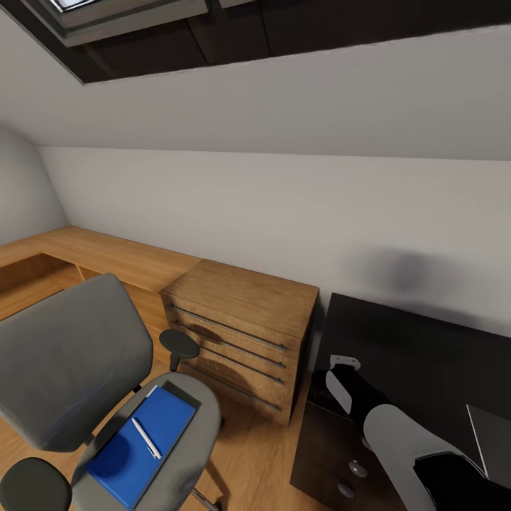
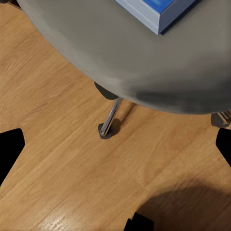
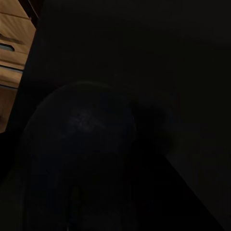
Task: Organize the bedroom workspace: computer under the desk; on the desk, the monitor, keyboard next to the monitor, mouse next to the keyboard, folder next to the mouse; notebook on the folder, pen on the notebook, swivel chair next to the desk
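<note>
The grey swivel chair [image 1: 67, 358] stands at the lower left on the wood floor. On its seat lies the blue folder [image 1: 145, 440], with the whitish pen [image 1: 147, 438] resting on top. In the left wrist view my left gripper [image 2: 115, 147] hangs open above the floor, below the seat's rim [image 2: 144, 62]. A corner of the folder [image 2: 161, 9] shows on that seat. The black desk [image 1: 404, 355] stands at the right, with my right gripper [image 1: 341, 380] over its left end. In the right wrist view the dark desk top [image 3: 159, 57] hides how the jaws stand.
A light wooden dresser [image 1: 245, 330] stands between chair and desk. A low wooden ledge [image 1: 92, 255] runs along the left wall under a sloped ceiling. A chrome chair leg [image 2: 110, 120] reaches the floor. A dark flat panel [image 1: 491, 440] lies at the desk's right edge.
</note>
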